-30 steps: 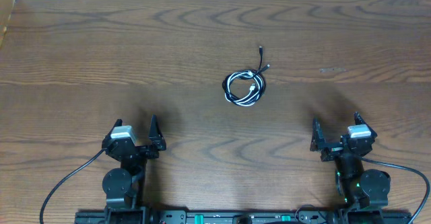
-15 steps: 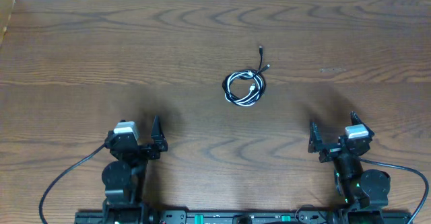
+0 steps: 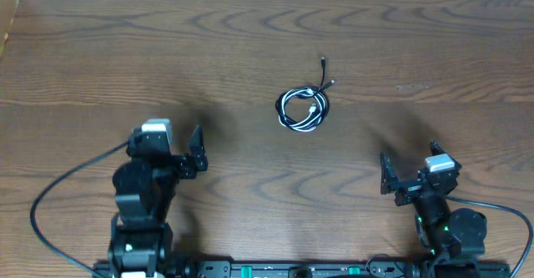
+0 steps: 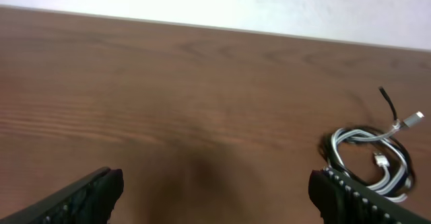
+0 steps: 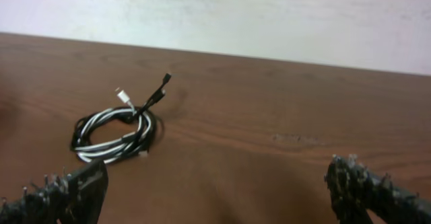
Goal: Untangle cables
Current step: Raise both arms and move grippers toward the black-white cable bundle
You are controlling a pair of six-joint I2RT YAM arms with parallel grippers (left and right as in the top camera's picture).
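Left pincer (image 3: 171, 150) and right pincer (image 3: 409, 169), both agape and empty.

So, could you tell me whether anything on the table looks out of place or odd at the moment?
Only the cables: the black and white cords lie wound together in one small coil on the table, with two plug ends poking out toward the far edge. Nothing looks damaged or spilled.
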